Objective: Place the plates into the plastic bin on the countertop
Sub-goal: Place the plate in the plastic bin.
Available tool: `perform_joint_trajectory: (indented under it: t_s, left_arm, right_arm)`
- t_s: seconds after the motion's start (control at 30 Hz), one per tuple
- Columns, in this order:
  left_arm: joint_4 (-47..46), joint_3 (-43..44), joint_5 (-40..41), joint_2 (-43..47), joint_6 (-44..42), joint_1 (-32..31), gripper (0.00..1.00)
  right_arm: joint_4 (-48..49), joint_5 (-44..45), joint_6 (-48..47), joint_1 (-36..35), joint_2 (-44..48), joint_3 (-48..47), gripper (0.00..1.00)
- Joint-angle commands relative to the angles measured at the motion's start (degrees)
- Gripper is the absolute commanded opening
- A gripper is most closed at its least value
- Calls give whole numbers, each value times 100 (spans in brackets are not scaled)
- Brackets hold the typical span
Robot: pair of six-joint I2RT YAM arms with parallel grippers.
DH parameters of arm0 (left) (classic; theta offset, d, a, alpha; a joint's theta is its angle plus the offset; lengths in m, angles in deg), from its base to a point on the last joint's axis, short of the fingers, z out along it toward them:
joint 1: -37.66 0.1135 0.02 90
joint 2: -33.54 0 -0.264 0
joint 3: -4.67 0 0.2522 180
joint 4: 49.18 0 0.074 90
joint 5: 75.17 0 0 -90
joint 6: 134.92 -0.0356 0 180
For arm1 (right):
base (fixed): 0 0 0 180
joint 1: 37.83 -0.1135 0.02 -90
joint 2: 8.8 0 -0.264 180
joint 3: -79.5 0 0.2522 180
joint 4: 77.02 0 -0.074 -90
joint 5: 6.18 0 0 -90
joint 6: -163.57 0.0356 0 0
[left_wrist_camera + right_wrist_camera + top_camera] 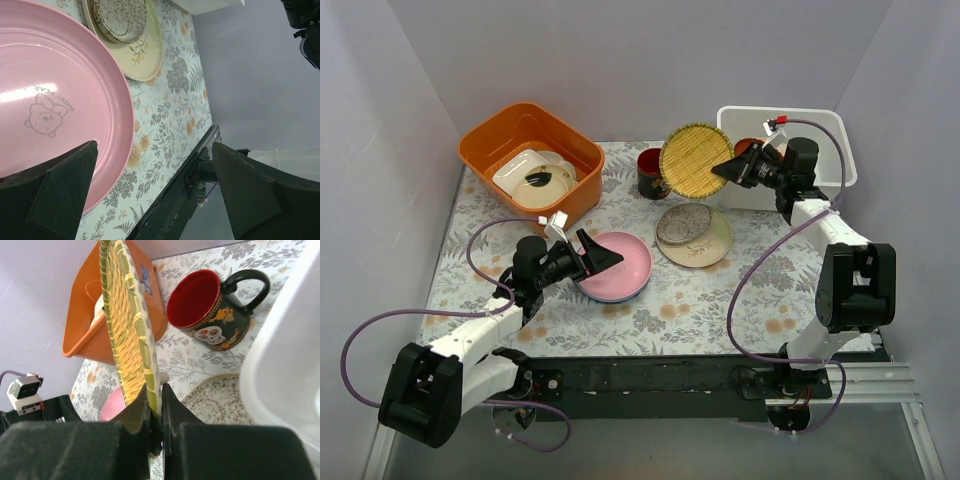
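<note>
Fingers of right gripper (156, 399) clamp rim of yellow woven plate (127, 320); left gripper (154, 150) gapes wide over pink plate (55, 65).

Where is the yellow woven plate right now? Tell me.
In the top view the yellow woven plate is at the back, right of centre. The right gripper pinches its rim and holds it up between the dark mug and the plastic bin.

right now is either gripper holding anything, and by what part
The right gripper pinches the yellow woven plate by its rim. The left gripper is open, holding nothing.
</note>
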Motion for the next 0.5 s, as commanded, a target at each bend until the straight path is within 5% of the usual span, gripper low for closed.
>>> perform_joint_trajectory:
  t_s: [0.0,0.47]
  left_arm:
    - [-82,217,-96,46,-53,-25,98]
    - [76,340,-114,-24,-150,-25,98]
  right_arm:
    - [250,-176,199,264,-94,-417,1]
    - [936,-589,893,845,-490,-664,1]
